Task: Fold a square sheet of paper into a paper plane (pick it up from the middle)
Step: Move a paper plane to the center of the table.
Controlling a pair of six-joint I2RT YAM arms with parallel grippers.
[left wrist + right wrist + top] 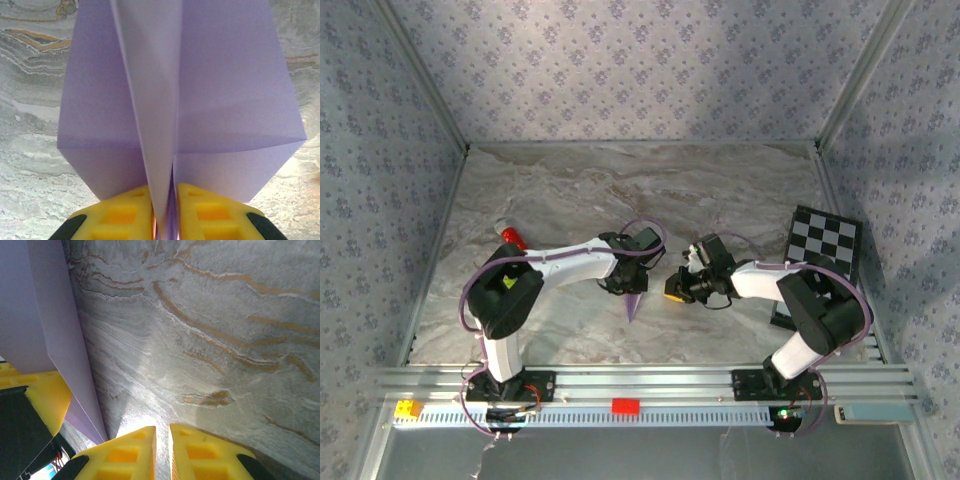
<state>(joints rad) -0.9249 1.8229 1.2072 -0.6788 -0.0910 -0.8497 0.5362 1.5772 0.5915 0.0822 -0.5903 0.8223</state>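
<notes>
two yellow fingers (125, 215) of my left gripper (164, 205) sit clamped on the centre keel of the paper plane (230, 90), its wings spreading ahead over the marble table (30, 150). my right gripper (162, 450) waits beside it, jaws almost together on nothing. i judge the plane feather-light, soft and easily creased. the stacked keel is its stiffest part, so grip there, not the wings.

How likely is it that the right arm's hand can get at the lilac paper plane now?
Probably yes. The right hand sits shut and empty beside the paper plane, with open table between them. The left hand pinches the centre fold, leaving the wings free.
</notes>
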